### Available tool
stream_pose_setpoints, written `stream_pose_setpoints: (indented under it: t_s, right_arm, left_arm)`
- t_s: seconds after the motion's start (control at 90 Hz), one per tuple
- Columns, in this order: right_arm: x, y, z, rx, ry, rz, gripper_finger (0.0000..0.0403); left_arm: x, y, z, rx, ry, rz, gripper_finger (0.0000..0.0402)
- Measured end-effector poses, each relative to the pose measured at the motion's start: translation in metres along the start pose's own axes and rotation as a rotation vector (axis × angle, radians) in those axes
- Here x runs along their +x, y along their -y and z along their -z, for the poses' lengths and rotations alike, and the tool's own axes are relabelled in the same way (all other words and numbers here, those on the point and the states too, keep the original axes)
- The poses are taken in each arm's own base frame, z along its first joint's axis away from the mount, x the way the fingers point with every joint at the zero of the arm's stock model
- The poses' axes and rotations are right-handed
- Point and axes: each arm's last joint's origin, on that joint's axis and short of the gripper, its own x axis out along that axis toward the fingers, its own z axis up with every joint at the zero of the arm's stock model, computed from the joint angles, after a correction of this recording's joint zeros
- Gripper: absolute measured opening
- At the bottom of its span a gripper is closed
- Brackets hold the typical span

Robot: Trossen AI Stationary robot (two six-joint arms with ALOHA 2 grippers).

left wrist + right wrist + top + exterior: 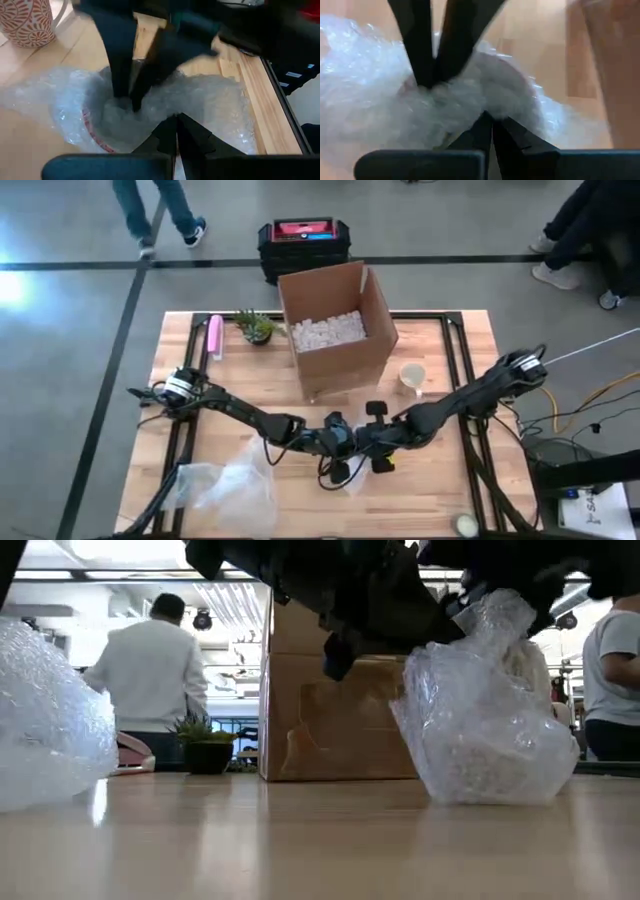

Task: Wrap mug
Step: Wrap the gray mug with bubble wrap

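The mug sits inside a bundle of clear bubble wrap (488, 720) that stands on the table's middle front; a red rim line (95, 141) shows through the wrap. My left gripper (176, 131) and my right gripper (492, 131) meet above the bundle, both shut on gathered wrap at its top. In the high view, the left gripper (338, 448) and the right gripper (372, 442) sit tip to tip and hide most of the bundle. My left gripper pinches gathered bubble wrap at the bundle's top (167, 117) between its two fingers, coming slanting down from the table's left; several layers bunch there. The bundle's base rests on the table. My right gripper pinches the bunched wrap at the bundle's top (470, 112), just opposite the left fingers (427, 70), slanting down from the table's right. The wrap is drawn up into a peak between the two grippers.
A second, red-patterned mug (412, 375) stands right of an open cardboard box (335, 330) filled with white packing pieces. A loose heap of bubble wrap (228, 490) lies front left. A small plant (257, 326) and a pink object (214, 336) sit far left. People stand beyond the table.
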Motion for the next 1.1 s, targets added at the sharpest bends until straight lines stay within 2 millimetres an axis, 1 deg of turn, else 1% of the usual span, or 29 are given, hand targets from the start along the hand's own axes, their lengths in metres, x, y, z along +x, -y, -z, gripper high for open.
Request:
stream_pose_setpoints:
  t_s: [0.1,0.211,0.378,0.444,0.5,0.589,0.667,0.711,0.8,0.867,0.967,1.1]
  right_arm:
    - [0.01,-0.003,0.0,-0.008,-0.017,-0.008,0.0002]
    - [0.015,-0.004,-0.001,-0.016,-0.028,-0.016,0.0002]
    - [0.013,-0.005,-0.001,-0.018,-0.019,-0.026,0.0002]
    - [0.011,-0.004,-0.001,-0.017,-0.013,-0.028,0.0002]
    - [0.009,-0.004,-0.002,-0.016,-0.007,-0.025,0.0002]
    - [0.008,-0.004,-0.002,-0.016,-0.004,-0.022,0.0002]
    - [0.006,-0.004,-0.003,-0.016,-0.008,-0.021,0.0002]
    - [0.002,-0.003,-0.005,-0.017,-0.018,-0.02,0.0002]
    - [-0.009,-0.002,-0.01,-0.025,-0.062,-0.027,0.0002]
    - [-0.024,-0.001,-0.015,-0.033,-0.077,-0.025,0.0002]
    - [-0.048,0.001,-0.023,-0.034,-0.051,-0.051,0.0002]
    - [-0.057,-0.004,-0.029,-0.046,0.008,-0.124,0.0002]
  left_arm:
    - [-0.002,0.0,-0.002,-0.003,0.001,0.005,0.0]
    - [-0.008,0.002,-0.007,-0.008,0.0,0.019,0.0]
    - [-0.024,0.009,-0.025,-0.011,0.039,0.07,0.0]
    - [-0.026,0.009,-0.027,-0.011,0.046,0.068,0.0]
    - [-0.026,0.009,-0.027,-0.004,0.055,0.05,0.0]
    - [-0.02,0.006,-0.023,0.003,0.049,0.035,0.0]
    - [-0.01,0.0,-0.014,0.008,0.017,0.013,0.0]
    - [-0.003,-0.004,-0.007,0.011,-0.004,-0.007,0.0]
    - [0.002,-0.006,-0.003,-0.005,0.001,-0.03,0.0]
    - [0.006,-0.008,0.0,-0.009,-0.002,-0.037,0.0]
    - [0.006,-0.008,0.0,-0.012,-0.003,-0.038,0.0]
    - [0.006,-0.008,0.0,-0.008,-0.006,-0.04,0.0]
